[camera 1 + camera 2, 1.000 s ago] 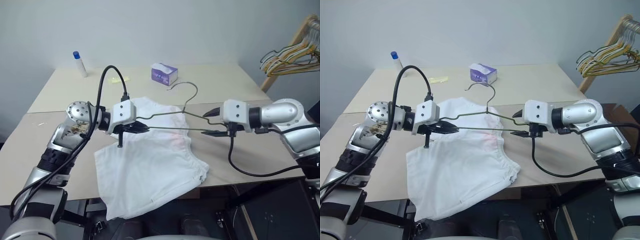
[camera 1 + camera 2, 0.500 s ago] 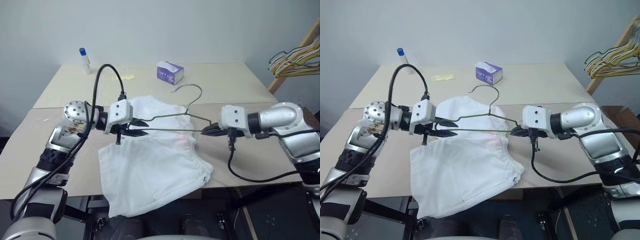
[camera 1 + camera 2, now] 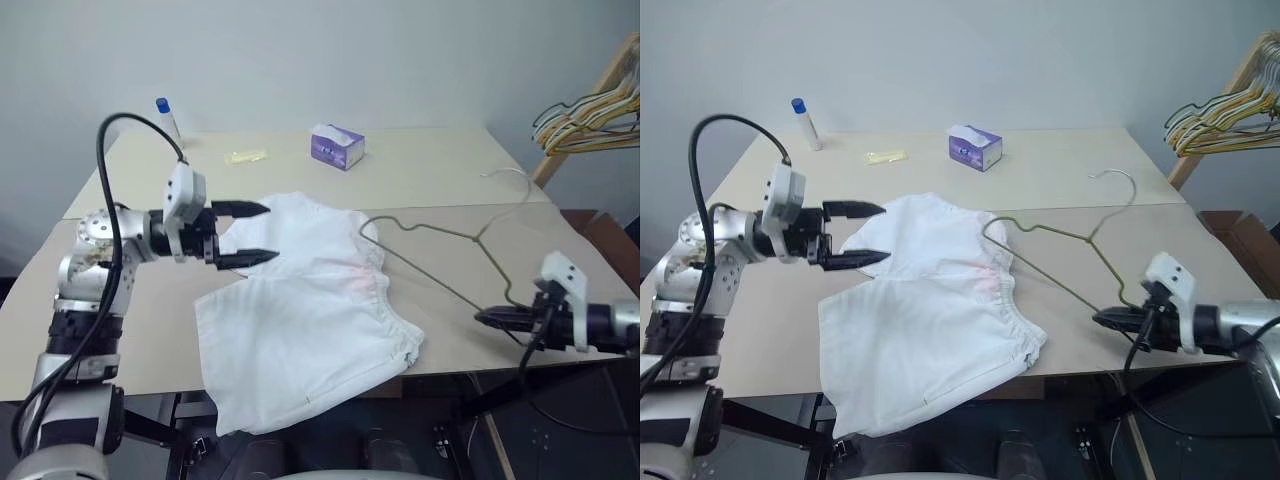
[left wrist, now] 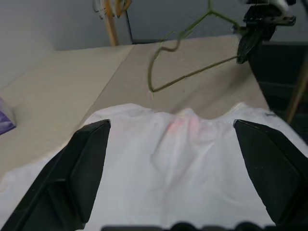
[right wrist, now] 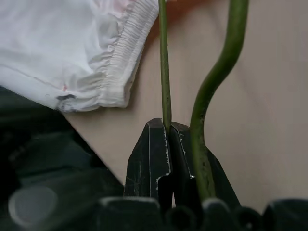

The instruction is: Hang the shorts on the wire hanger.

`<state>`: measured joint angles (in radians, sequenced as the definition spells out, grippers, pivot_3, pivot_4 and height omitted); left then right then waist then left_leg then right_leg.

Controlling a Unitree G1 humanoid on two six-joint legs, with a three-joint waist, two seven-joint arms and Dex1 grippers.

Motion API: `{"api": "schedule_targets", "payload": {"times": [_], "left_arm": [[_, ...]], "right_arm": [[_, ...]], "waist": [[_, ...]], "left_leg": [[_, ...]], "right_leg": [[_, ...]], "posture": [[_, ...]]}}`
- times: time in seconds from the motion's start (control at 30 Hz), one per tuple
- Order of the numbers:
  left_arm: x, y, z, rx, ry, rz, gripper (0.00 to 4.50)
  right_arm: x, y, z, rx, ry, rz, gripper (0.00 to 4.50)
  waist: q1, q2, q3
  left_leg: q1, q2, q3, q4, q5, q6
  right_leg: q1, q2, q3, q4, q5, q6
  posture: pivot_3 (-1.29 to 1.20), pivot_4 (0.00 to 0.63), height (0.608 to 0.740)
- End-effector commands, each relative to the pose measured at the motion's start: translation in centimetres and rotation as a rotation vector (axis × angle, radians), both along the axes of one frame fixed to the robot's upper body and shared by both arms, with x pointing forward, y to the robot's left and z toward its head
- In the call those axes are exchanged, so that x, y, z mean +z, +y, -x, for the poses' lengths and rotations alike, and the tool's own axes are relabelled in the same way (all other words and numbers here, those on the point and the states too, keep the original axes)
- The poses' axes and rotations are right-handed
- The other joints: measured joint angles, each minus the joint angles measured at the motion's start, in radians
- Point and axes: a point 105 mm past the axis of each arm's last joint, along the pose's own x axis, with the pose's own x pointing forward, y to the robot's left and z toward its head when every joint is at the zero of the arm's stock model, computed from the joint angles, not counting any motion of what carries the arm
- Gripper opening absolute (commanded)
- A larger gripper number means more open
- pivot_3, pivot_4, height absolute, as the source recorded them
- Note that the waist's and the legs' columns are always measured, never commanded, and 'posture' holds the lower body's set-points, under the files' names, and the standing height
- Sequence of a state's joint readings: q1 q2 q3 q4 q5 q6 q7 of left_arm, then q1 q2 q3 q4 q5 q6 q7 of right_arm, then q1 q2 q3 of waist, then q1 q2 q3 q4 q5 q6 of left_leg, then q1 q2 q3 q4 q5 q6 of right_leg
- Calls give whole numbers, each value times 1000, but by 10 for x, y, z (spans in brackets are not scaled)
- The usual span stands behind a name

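Your right end effector (image 3: 1110, 319) is clamping down on the wire hanger (image 3: 1060, 262), pinching the thin green wire right between its fingertips (the right wrist view shows the wire pressed in there, with another bend of the hanger running just beside the fingers). That end effector is sitting at the near right edge of the table (image 3: 1060, 175), and the hanger is stretching away from it across the table, one corner reaching over to touch the gathered waistband of the shorts (image 3: 930, 320). The hook end is pointing toward the far right part of the table.

Your left end effector (image 3: 868, 233) is hanging wide open, gripping nothing. It's hovering level over the left edge of the shorts, fingers pointing across toward the hanger. The shorts are lying spread on the table in the middle, with the lower leg part drooping over the near edge. They're not on the hanger yet, just lying beside it.

Farther back you're also seeing a small purple tissue box (image 3: 974, 147) and a blue-capped tube (image 3: 805, 122).
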<state>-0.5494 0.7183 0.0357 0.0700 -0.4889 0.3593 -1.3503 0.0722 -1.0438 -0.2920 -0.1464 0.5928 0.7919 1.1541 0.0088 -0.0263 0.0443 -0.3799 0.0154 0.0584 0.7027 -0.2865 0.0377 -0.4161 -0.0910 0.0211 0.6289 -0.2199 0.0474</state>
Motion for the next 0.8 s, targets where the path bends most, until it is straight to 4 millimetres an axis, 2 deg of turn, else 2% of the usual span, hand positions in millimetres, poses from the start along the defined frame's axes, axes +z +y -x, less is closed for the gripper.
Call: {"api": "schedule_targets", "payload": {"times": [0.03, 0.17, 0.43, 0.6, 0.8], "left_arm": [[12, -5, 10, -35, -38, 0, 4450], [13, -6, 11, -39, -33, 0, 4450], [15, -10, 16, -53, -32, -6, 4450], [15, -8, 19, -47, -36, -8, 4450], [13, -6, 20, -34, -39, -11, 4450]], "right_arm": [[-1, -9, 12, -91, 129, -86, 0], [-14, -12, 15, -147, 255, -97, 0], [-32, -4, 11, -124, 397, -81, 0], [-32, -1, 7, -101, 405, -100, 0], [-18, 2, -6, -87, 358, -162, 0]], "waist": [[0, 0, 0], [-2, 1, 1], [-7, 1, 1], [3, 1, 2], [3, 1, 2]], "left_leg": [[2, 0, 0, 0, 0, 0], [12, 0, 0, -3, -1, 2], [11, -1, 0, -5, -1, 2], [11, -1, 0, -5, -2, 2], [11, -1, 0, -5, -2, 2]], "right_leg": [[2, 0, 0, 0, 0, 0], [13, 0, 0, -4, -1, 0], [12, 0, 1, -5, -1, 0], [12, 0, 0, -6, -1, 1], [12, 0, 0, -6, -1, 1]], "posture": [[16, 31, 740], [19, 40, 740], [44, 44, 740], [62, 45, 740], [71, 41, 740]]}}
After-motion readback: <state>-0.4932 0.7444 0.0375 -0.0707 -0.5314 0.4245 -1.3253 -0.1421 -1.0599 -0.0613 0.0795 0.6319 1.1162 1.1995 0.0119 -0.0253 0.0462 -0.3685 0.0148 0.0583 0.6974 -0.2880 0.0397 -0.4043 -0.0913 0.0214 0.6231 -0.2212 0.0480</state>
